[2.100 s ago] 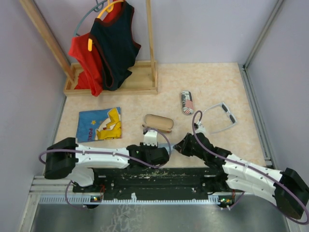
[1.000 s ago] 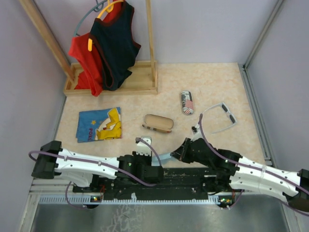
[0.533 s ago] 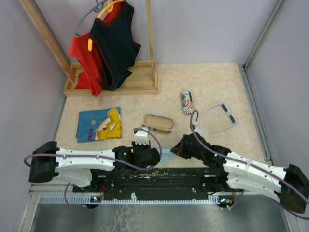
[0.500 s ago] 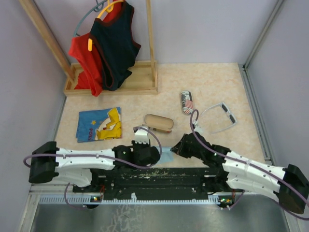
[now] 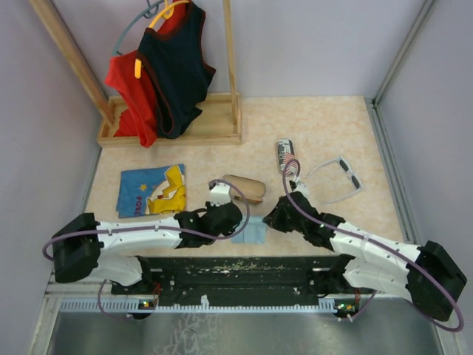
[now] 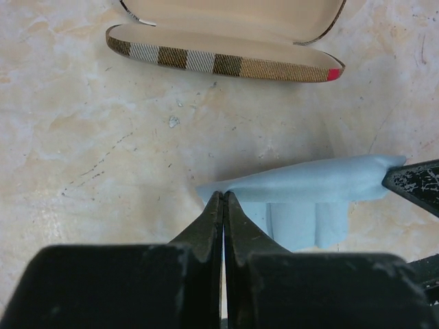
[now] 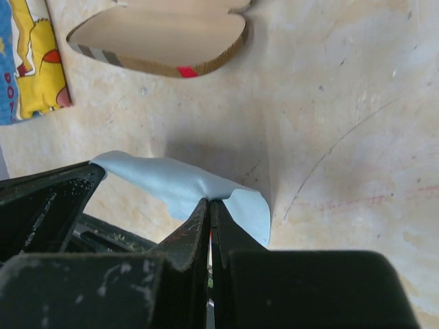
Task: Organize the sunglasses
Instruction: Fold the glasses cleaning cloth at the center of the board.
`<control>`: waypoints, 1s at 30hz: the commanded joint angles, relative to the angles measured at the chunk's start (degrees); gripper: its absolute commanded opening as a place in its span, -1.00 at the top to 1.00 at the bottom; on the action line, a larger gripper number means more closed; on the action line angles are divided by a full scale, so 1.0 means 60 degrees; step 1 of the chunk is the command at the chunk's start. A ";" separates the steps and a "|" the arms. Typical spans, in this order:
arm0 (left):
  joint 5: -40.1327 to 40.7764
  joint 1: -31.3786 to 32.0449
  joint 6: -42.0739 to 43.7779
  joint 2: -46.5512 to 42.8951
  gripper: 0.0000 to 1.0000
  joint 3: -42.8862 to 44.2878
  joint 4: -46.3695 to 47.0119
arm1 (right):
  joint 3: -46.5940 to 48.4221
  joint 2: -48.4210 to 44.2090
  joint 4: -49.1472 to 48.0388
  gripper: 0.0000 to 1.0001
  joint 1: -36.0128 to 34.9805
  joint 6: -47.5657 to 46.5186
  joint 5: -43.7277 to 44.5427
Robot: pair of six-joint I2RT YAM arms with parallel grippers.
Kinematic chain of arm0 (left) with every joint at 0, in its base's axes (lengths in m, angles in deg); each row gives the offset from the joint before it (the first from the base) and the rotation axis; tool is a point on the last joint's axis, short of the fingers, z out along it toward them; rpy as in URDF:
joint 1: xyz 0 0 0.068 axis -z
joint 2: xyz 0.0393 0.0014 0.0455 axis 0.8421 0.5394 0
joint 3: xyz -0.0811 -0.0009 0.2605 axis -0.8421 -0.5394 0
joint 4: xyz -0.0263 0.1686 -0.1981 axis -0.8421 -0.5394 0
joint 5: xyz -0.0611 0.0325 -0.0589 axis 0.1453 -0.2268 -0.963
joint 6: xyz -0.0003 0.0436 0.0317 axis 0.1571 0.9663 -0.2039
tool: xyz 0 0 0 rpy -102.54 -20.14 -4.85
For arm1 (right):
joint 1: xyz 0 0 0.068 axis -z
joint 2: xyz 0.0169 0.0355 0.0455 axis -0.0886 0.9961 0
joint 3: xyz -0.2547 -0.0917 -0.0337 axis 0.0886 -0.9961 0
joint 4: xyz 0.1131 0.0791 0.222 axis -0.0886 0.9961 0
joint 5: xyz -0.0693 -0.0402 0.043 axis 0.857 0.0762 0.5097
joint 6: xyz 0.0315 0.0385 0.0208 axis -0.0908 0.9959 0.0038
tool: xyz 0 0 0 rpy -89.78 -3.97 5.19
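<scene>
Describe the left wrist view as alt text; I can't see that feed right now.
The left gripper is shut on one corner of a light-blue cloth, which stretches right to the right gripper at the frame's edge. Beyond it, an open plaid case lies on the beige marbled table, its pale lining showing.

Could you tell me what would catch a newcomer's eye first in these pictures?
The left gripper and right gripper meet at the near centre, each pinching an edge of one light-blue cloth stretched between them. Just behind lies an open plaid case; white-grey sunglasses sit further right, and red and navy tops hang on a wooden rack at the back left.
</scene>
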 commanded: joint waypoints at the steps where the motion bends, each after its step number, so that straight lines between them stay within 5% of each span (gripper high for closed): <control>1: -0.0501 -0.0350 0.0717 0.0260 0.99 -0.0076 0.0825 | 0.0583 0.0197 -0.0598 1.00 0.0419 -0.0571 0.0005; 12: -0.1009 -0.0819 0.1430 0.0758 0.99 -0.0207 0.1721 | 0.0763 0.1225 -0.1060 1.00 0.0934 -0.1086 -0.0390; 30: -0.2396 -0.0732 0.0841 0.0652 0.99 -0.1278 0.2007 | -0.0151 0.0827 -0.0926 1.00 0.0940 -0.1513 -0.1486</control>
